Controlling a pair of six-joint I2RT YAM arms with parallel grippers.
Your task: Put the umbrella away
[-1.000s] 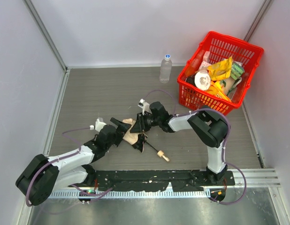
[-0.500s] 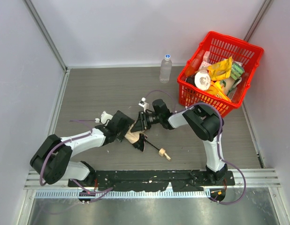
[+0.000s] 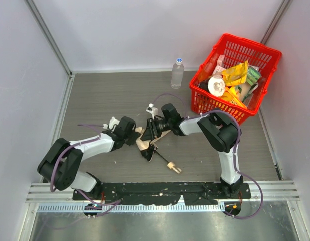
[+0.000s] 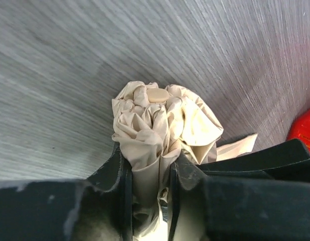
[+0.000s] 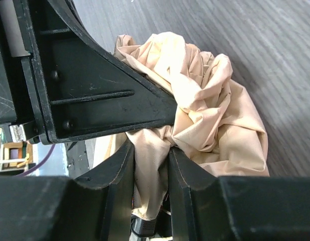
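Left end effector (image 4: 149,158) clamped narrow on the umbrella (image 4: 162,118) canopy; right end effector (image 5: 150,153) pinching same fabric. Best: hold one end firm, twist folds tight, no tugging apart.

A water bottle (image 3: 177,73) stands beside a full red basket (image 3: 218,107).

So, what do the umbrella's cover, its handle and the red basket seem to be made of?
The umbrella cover: thin woven fabric, matte cream, since it crumples into soft folds. The handle: probably plastic or light wood, smooth beige; too small to tell. The red basket: likely moulded plastic, glossy, with open lattice walls.
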